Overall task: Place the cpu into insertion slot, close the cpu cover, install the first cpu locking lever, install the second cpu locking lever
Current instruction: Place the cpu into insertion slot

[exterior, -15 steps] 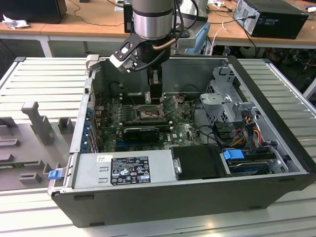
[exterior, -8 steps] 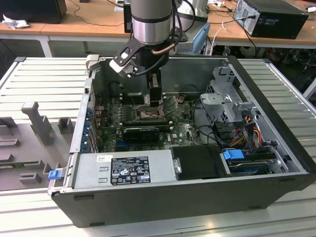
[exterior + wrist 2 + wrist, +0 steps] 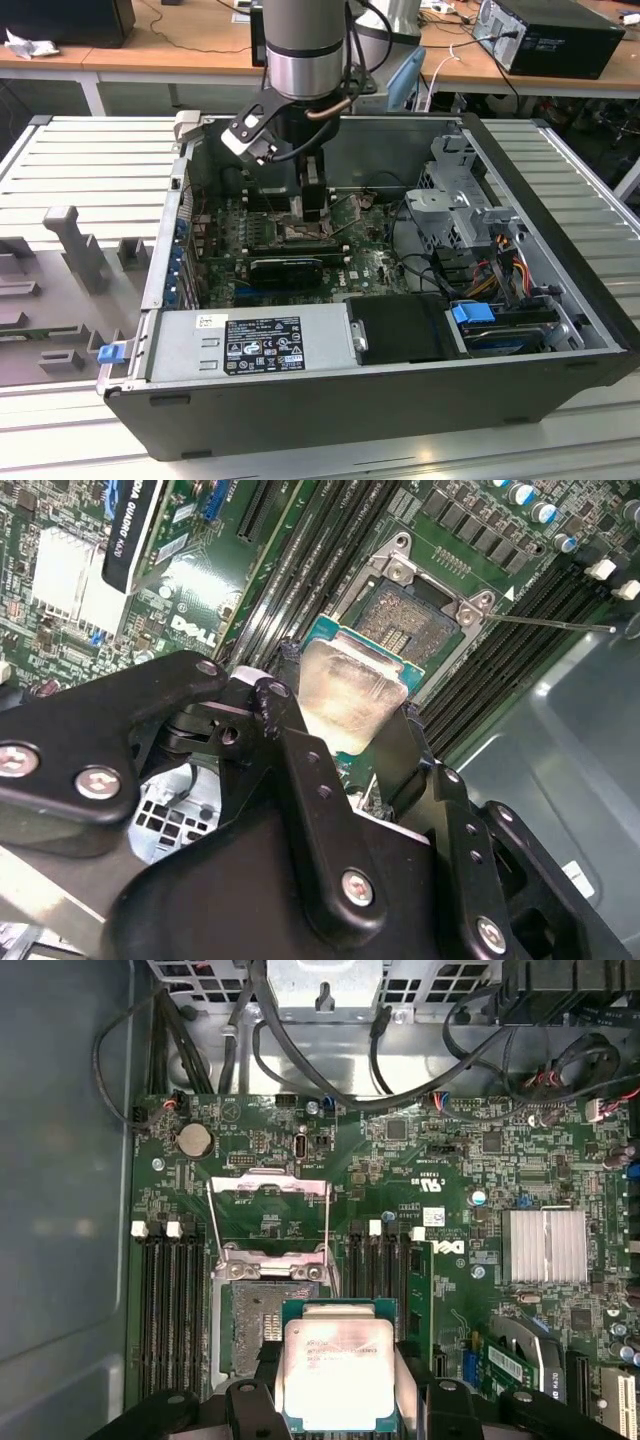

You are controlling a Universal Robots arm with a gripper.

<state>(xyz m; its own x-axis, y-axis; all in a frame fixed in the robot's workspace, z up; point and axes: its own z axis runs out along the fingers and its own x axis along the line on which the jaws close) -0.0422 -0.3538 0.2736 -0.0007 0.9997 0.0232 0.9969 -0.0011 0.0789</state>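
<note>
My gripper [image 3: 338, 1385] is shut on the cpu [image 3: 335, 1365], a pale silver square chip with a green rim. Black fingers [image 3: 262, 1365] press on two opposite edges. In both wrist views the cpu [image 3: 345, 695] hangs over one side of the insertion slot [image 3: 255, 1325], partly overlapping it; I cannot tell whether they touch. The slot's brownish contact field [image 3: 400, 620] lies bare. The cpu cover [image 3: 268, 1183], a thin silver frame, is swung open beyond the slot. Thin wire locking levers [image 3: 208, 1225] stand released along its sides. In the exterior view my gripper [image 3: 305, 215] reaches down into the open case.
Black memory slots [image 3: 170, 1310] flank the socket on both sides. A black graphics card [image 3: 288, 268] lies near the socket, with the power supply [image 3: 250, 345] in front. A drive cage [image 3: 460, 200] and loose cables [image 3: 300, 1070] crowd the case's right side. A silver heatsink [image 3: 545, 1245] sits on the board.
</note>
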